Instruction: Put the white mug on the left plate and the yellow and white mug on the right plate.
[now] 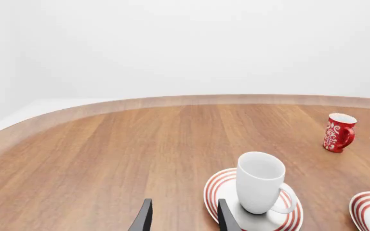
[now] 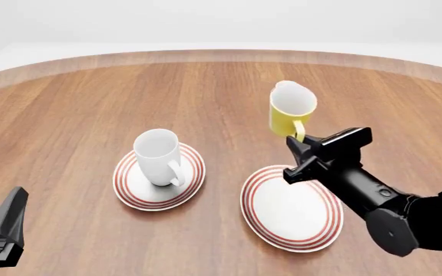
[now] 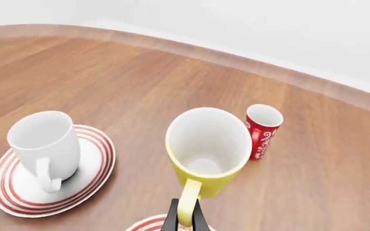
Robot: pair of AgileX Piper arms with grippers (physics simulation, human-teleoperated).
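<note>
I had the yellow and white mug (image 2: pixel 292 110) pinched by its handle in my right gripper (image 2: pixel 299 144), fingers closed tight on that yellow loop; the mug hung upright in the air, mouth up, no table under it; the right plate (image 2: pixel 292 208) was the landmark for everything here. The mug sat just past the plate's far rim and above it, so the plate lay back toward me and down from the cup; that was the whole relation the set-down turned on, a short pull back and a descent, I judged. The red cup (image 3: pixel 263 130) stood on the table beyond the plate, behind the mug. To the plate's left, well apart, the white mug (image 2: pixel 159 156) already stood on the left plate (image 2: pixel 159 176), handle toward me; my left gripper (image 1: pixel 183 217) hung empty with fingers parted, nearer me than that plate.
</note>
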